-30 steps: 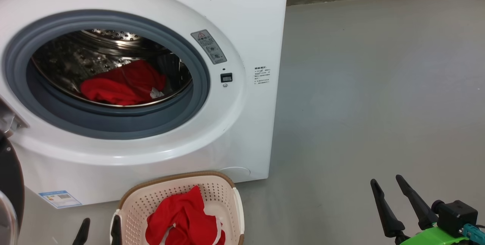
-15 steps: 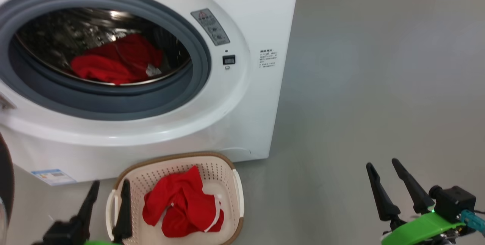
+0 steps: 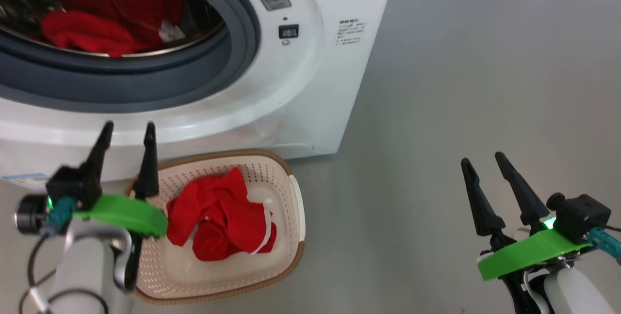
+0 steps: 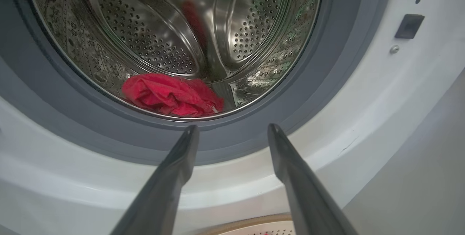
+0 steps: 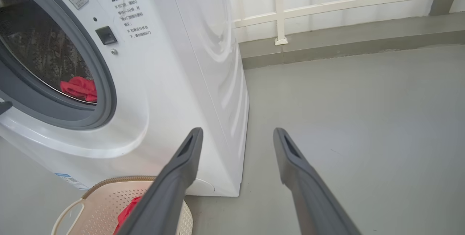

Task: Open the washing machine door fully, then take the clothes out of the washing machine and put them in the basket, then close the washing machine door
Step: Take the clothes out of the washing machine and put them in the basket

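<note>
One change | left hand (image 3: pixel 129 126) raised toward washing machine (image 3: pixel 315 90) | jaws apart

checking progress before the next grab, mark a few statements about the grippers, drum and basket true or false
1. The left gripper is open and empty. True.
2. The basket is empty. False: a red garment lies in it.
3. Red clothes lie in the drum. True.
4. The right gripper is shut on cloth. False: it is open and empty, above the floor.
</note>
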Controlling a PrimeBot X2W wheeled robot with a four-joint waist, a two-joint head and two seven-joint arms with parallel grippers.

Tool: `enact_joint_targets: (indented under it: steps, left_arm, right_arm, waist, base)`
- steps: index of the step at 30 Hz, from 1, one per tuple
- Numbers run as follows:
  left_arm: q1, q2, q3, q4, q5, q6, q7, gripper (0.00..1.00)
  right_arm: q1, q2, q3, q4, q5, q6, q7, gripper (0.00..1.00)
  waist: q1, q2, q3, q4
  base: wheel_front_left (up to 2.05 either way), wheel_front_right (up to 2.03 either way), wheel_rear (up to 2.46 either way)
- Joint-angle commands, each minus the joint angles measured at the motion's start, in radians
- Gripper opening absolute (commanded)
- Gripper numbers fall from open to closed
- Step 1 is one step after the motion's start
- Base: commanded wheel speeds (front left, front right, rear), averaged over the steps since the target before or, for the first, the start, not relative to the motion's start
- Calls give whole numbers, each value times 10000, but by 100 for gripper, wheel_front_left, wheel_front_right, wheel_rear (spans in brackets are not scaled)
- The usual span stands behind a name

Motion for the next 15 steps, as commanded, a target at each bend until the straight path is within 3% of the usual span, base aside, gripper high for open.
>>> enact_joint_targets:
  steps: [1,15]
  left_arm:
    - [-659,395,266,163,129,-27,-53,100]
    - [-4188,728,593,3593,-496,8,-53,100]
  right_arm:
    - [-279,-83,218,-257,-51,63,-65,100]
    - [-977,134,349,-237,13,63,-65,100]
  waist:
    - [0,0,636,-124]
    - [0,0,1567,-463]
  base:
    - [0,0,0]
    - [0,0,0]
